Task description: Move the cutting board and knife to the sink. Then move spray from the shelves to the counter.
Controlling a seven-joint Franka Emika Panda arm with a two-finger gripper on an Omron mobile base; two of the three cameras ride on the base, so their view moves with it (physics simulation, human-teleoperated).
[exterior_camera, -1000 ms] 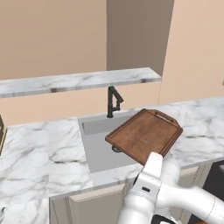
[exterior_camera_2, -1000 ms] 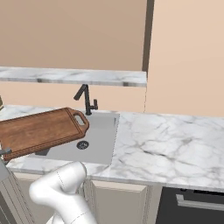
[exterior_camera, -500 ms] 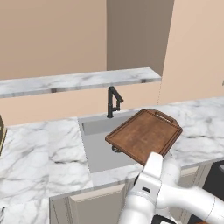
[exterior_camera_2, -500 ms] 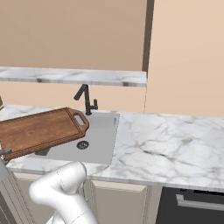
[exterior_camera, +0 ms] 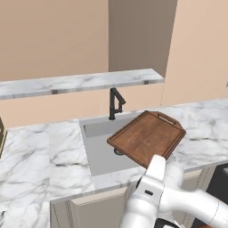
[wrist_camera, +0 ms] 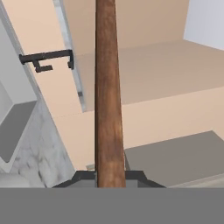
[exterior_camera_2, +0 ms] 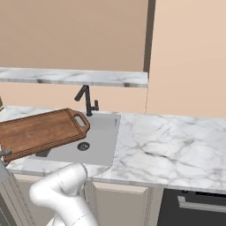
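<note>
The dark brown cutting board hangs flat above the right part of the sink and the counter beside it. Its cut-out handle points away to the right. From the right base it covers the sink's left half. In the hand view my gripper is shut on the board's edge, one dark finger on each side. The black faucet stands behind the basin. The white marble shelf runs along the wall above. Knife and spray are out of view.
White marble counter stretches right of the sink, with a dark oven front below it. My own white arm hides the board's near edge. A brown object sits at the far left edge.
</note>
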